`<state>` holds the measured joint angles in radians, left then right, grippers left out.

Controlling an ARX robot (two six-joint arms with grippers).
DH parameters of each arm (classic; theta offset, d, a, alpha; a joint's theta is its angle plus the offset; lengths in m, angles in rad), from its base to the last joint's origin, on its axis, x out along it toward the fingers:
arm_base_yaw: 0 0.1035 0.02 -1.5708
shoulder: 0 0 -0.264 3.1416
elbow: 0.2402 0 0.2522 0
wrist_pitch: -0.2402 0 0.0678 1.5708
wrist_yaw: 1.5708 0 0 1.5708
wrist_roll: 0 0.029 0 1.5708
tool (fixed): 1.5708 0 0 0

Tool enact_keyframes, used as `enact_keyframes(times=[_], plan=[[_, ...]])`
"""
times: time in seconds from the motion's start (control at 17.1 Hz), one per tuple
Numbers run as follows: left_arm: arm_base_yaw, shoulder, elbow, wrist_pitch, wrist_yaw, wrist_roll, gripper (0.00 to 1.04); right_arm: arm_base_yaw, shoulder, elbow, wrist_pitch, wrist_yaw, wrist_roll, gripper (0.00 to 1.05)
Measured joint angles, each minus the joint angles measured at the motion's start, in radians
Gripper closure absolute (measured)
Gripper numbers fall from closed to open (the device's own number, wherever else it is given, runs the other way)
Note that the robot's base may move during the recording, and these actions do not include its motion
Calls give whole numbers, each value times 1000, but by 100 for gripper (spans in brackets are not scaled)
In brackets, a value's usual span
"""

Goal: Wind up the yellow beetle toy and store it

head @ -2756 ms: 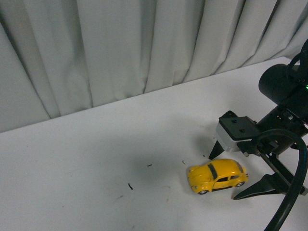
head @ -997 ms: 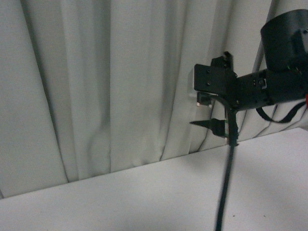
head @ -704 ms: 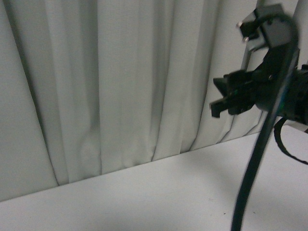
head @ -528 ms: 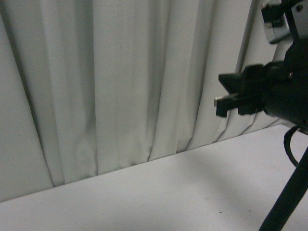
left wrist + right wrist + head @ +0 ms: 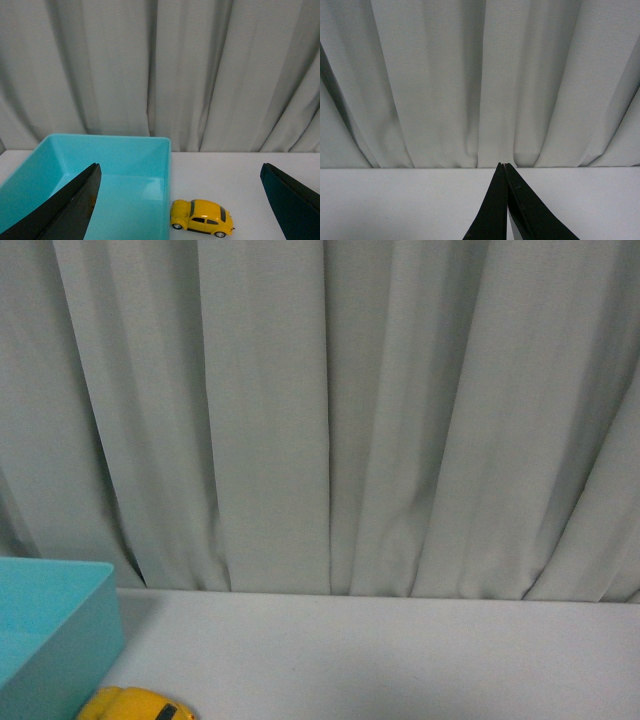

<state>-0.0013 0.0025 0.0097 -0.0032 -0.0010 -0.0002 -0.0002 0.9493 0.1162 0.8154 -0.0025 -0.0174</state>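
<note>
The small, glossy yellow beetle toy (image 5: 202,223) has a rounded body, dark windows, black tyres and silver hubs. It stands on its wheels on the smooth, matte white counter (image 5: 245,172). It is outside the open, rectangular turquoise plastic bin (image 5: 125,142), just beside one of the bin's side walls. Whether the toy's end touches that wall cannot be told. The bin has straight, smooth walls with a faint sheen and a thin, crisp rim. In the front view only the toy's curved yellow roof and a sliver of dark window show at the lower edge, next to the bin's corner.

The left gripper (image 5: 180,169) has two flat, dark, tapering fingers (image 5: 65,207) spread wide apart, released and holding nothing. The toy shows in the gap between them, touched by neither, and the bin's wall lies partly behind one finger.

The right gripper (image 5: 503,169) has slim, black, wedge-shaped fingers (image 5: 492,215) meeting at the tips, with a narrow gap toward the base, clenched with nothing between them. They are above the white counter and point toward the backdrop.

A pale grey-white fabric curtain (image 5: 330,420) hangs behind the counter's far edge. It falls in soft, deep vertical folds with darker shadow in the creases.
</note>
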Motion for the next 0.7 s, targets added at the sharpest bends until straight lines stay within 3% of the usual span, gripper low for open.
enact_keyframes(times=[0.23, 0.7], plan=[[0, 0, 0, 0, 0, 0, 7, 0, -102, -72, -7, 0, 2, 103], [0, 0, 0, 0, 0, 0, 7, 0, -468, -105, -335, 0, 2, 103]])
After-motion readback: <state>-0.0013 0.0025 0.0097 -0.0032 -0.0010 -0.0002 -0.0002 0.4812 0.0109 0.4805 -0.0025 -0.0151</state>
